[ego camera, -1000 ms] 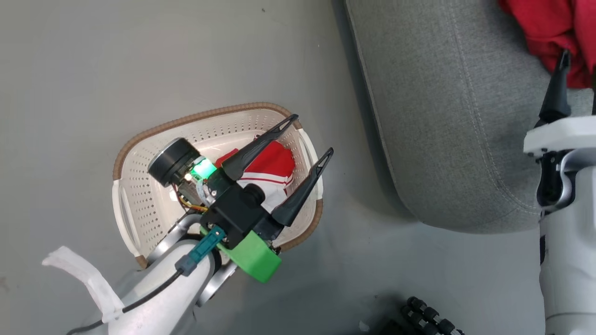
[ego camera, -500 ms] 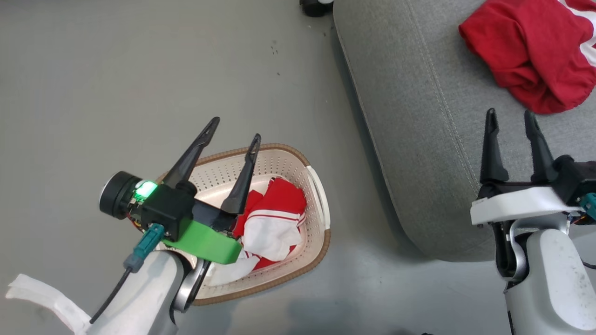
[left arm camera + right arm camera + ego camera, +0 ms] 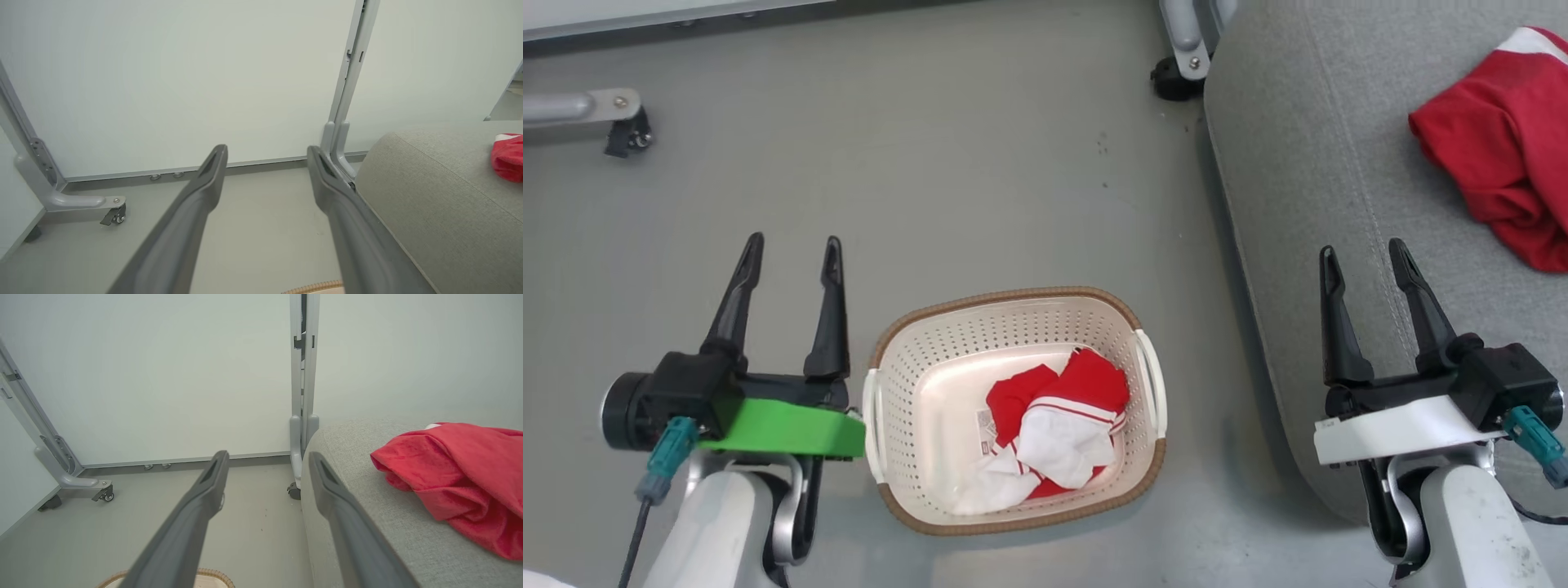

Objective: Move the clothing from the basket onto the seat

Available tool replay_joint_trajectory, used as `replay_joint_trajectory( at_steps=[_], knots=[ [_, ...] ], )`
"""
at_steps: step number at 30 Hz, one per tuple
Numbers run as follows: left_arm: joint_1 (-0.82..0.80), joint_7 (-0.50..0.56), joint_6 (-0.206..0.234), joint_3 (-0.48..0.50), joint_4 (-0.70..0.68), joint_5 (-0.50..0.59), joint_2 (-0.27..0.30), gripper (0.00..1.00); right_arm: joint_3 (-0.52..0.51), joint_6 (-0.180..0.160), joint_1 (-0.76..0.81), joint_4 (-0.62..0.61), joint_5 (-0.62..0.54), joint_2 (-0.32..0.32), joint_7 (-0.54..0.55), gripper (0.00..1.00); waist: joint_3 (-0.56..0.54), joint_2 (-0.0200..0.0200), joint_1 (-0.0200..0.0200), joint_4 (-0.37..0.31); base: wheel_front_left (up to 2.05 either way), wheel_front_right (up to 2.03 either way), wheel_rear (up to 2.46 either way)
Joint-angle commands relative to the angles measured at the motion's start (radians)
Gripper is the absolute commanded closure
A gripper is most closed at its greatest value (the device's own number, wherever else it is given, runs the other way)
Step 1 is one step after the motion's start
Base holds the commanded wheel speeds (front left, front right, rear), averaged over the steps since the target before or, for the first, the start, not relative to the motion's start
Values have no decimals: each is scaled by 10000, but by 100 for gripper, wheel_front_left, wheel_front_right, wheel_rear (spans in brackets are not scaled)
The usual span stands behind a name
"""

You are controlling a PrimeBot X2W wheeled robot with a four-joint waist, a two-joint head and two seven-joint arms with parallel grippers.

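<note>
The cream basket point(image 3: 907, 384) with its brown rim sits on the floor at lower centre of the head view. A crumpled red-and-white garment point(image 3: 1058, 425) lies inside it, toward its right half. The red garment point(image 3: 1499, 175) with a white band rests on the grey seat point(image 3: 1307, 163) at the upper right; the right wrist view shows this red garment point(image 3: 457, 477) on the seat point(image 3: 367, 506). My left gripper point(image 3: 792, 249) stands open and empty left of the basket. My right gripper point(image 3: 1364, 253) is open and empty over the seat's left part.
Grey floor surrounds the basket. A white partition wall on metal feet with castors point(image 3: 1176, 77) stands behind; another foot point(image 3: 613, 122) lies at the upper left. The basket rim point(image 3: 314, 288) peeks in at the bottom of the left wrist view.
The head camera has tilted, shifting the whole picture. My left gripper has drawn back from above the basket to its left side, empty. My right gripper has come away from the red garment.
</note>
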Motion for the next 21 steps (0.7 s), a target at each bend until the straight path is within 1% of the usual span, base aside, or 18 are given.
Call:
replay_joint_trajectory(
  at_steps=[1,5,9,13,21],
  knots=[
    [300,-31,-37,299,26,127,-63,0,-13,-6,244,-145,-83,-34,102,0,-530,0,1,588,0,0,0],
    [805,-32,-147,1000,130,358,-274,0,-8,-8,561,-397,-168,-40,348,0,-749,0,1,777,0,0,0],
    [1295,-32,-324,1426,310,620,-472,0,-6,-6,901,-581,-182,-34,566,0,-1000,0,1,809,0,0,0],
    [1759,-33,-440,1718,417,931,-633,0,18,-6,1279,-664,-111,-33,744,0,-1343,0,1,749,0,0,0],
    [2449,-32,-769,1994,709,1313,-890,0,112,-6,1918,-758,29,-31,1045,0,-1983,0,1,588,0,0,0]
  ],
)
